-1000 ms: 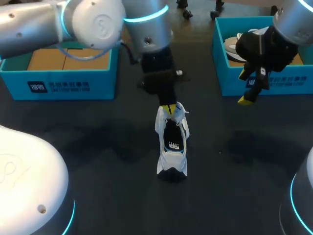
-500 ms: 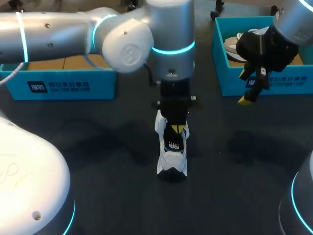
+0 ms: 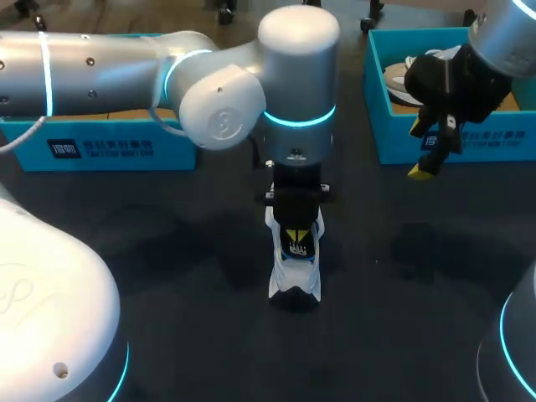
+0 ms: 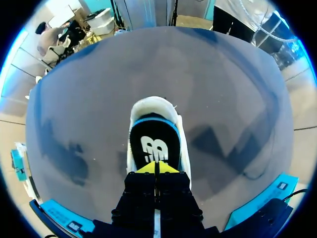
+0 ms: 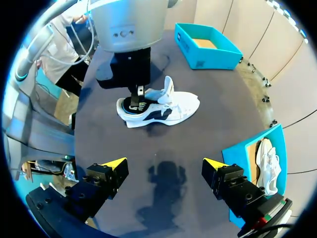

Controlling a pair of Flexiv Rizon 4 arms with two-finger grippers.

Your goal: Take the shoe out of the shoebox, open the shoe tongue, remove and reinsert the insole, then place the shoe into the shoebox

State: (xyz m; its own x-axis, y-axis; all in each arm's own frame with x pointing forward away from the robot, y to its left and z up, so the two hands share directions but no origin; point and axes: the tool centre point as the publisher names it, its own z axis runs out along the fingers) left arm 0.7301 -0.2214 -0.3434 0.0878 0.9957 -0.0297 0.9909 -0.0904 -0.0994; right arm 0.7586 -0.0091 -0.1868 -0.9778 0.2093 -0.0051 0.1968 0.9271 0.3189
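Shoe (image 3: 295,283): white with dark trim, upright on its sole mid-table (image 3: 167,276), outside both boxes, heel toward the robot.
Insole (image 4: 152,144): black with a white mark, lying inside the shoe and showing through the opening.
Left gripper (image 3: 295,237): straight down into the shoe's opening, yellow tips pressed together on the insole. Cannot tell whether they pinch anything.
Right gripper (image 3: 424,149): spread wide and holding nothing, hanging over the near wall of the right box (image 3: 375,109), well apart from the shoe.
Right box: blue, with a second white shoe (image 3: 400,79) inside.
Left box (image 3: 109,146): blue, brown floor showing, partly under the left arm.
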